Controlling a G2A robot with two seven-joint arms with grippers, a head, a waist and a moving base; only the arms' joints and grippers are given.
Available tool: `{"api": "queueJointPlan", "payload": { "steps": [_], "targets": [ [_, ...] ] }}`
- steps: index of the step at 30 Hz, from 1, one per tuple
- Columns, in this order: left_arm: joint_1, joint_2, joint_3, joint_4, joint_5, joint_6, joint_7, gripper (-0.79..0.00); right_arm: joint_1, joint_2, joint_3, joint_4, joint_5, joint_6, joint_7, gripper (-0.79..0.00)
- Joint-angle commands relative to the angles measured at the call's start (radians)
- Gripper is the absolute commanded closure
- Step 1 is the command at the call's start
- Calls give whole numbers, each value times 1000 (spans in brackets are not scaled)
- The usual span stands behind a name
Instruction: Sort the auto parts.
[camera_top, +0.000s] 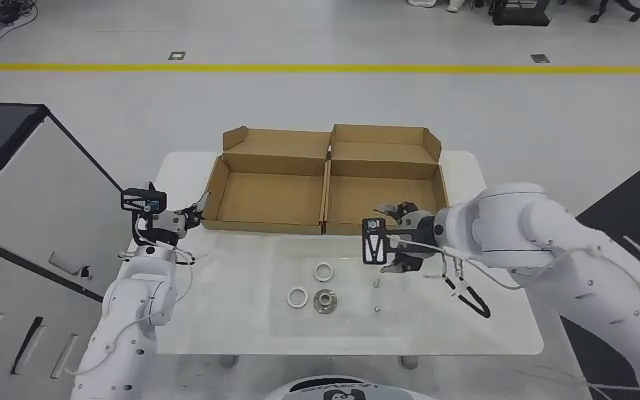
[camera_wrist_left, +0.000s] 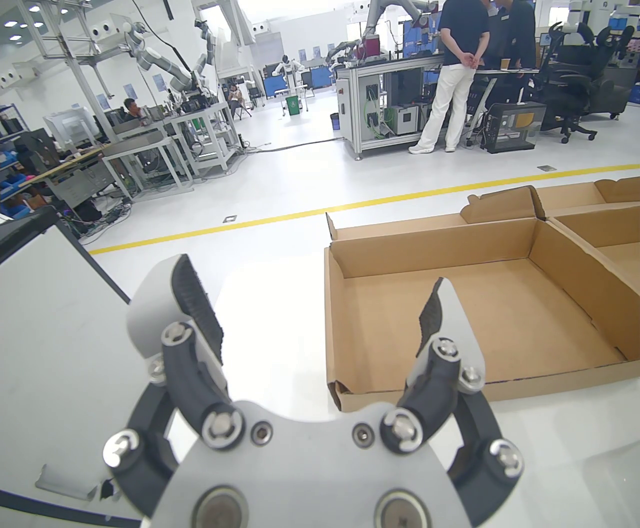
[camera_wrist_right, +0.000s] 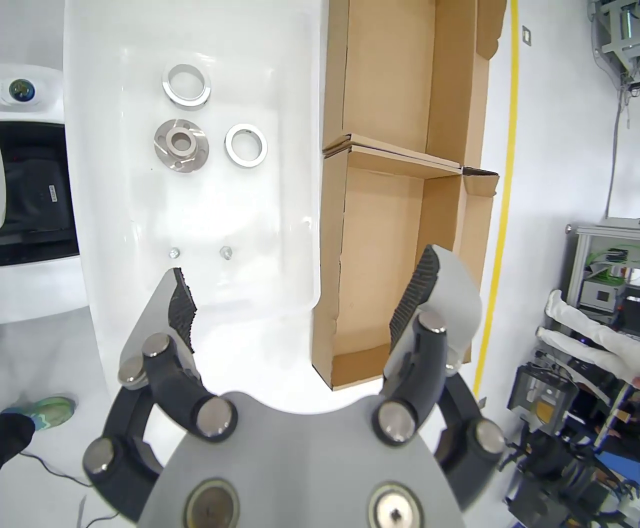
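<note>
- Left gripper (camera_wrist_left: 320, 300) spread wide, empty, beside the left box (camera_wrist_left: 480, 310).
- Right gripper (camera_wrist_right: 305, 280) likewise parted, empty, at the right box (camera_wrist_right: 380, 240).
- 2 rings (camera_wrist_right: 186, 86), 1 flange (camera_wrist_right: 180, 145) and 2 bolts (camera_wrist_right: 174, 253) lie on the table (camera_wrist_right: 115, 50).

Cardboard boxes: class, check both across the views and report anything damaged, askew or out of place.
The left box has a torn, ragged front outer corner; the right box has a small split in its front wall. Otherwise both sit straight, side by side.
</note>
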Motion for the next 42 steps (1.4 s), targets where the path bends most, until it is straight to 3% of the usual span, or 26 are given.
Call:
{"api": "queueJointPlan", "payload": {
  "steps": [1,11,21,42],
  "targets": [
    [0,0,0,0,0,0,0,-785,44,13,-45,8,23,6,6,-785],
    [0,0,0,0,0,0,0,-785,202,45,-258,50,102,29,28,-785],
    [0,0,0,0,0,0,0,-785,316,35,-393,102,190,61,61,-785],
    [0,0,0,0,0,0,0,-785,320,27,-402,104,165,60,56,-785]
  ]
}}
